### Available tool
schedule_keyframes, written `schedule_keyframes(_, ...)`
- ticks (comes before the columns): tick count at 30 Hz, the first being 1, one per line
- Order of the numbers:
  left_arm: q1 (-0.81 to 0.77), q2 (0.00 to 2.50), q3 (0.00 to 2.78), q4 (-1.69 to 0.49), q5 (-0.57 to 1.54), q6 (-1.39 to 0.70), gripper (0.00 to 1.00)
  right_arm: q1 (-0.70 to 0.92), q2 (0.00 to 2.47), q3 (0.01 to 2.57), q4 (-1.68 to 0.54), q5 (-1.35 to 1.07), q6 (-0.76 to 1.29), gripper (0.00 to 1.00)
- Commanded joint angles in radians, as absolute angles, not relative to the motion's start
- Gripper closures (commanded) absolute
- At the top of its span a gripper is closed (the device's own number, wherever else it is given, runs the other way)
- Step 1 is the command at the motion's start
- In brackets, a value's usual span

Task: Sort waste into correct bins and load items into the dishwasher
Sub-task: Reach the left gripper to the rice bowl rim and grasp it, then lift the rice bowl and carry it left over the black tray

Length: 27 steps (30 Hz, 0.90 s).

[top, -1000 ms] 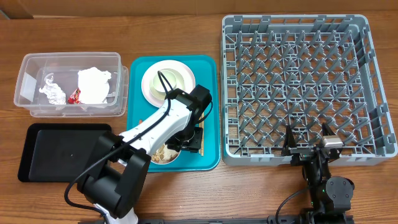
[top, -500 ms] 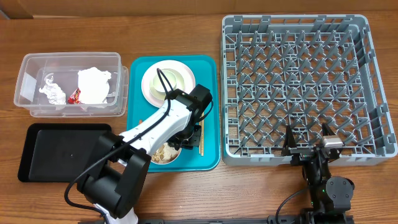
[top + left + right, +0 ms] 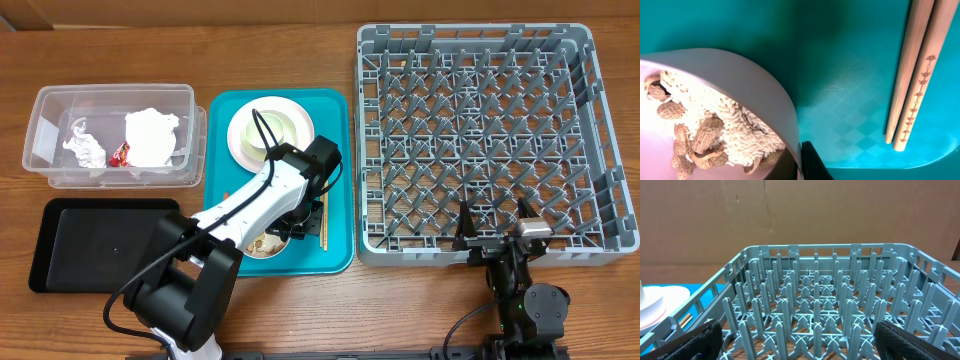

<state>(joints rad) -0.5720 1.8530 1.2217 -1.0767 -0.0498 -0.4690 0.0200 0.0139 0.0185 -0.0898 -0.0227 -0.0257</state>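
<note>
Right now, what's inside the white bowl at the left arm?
Inside the white bowl: peanuts in shells lying on a heap of white rice-like crumbs. The heap hides the bowl's bottom, and the wrist view cuts off its left part.

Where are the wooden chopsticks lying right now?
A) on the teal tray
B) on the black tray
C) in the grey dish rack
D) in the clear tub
A: the chopsticks lie flat on the teal tray, just beside the bowl.
</note>
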Motion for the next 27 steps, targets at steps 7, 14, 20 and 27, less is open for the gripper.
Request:
schedule_keyframes(7,-0.536,1.809,1.444,-1.224,-0.071,-0.394,0.96,0.017,0.003,0.008,-0.082,-0.028,-0.027,0.00)
schedule_keyframes(14,-0.410,1.724,1.580,-1.340,-0.085,-0.362,0.96,0.017,0.003,0.008,-0.082,-0.028,-0.027,0.00)
schedule_keyframes(20,-0.251,1.585,1.586,-1.366,-0.058,-0.324,0.96,0.017,0.003,0.008,-0.082,-0.028,-0.027,0.00)
schedule_keyframes(27,-0.019,1.428,1.585,-1.403,-0.055,-0.321,0.96,0.017,0.003,0.008,-0.082,-0.028,-0.027,0.00)
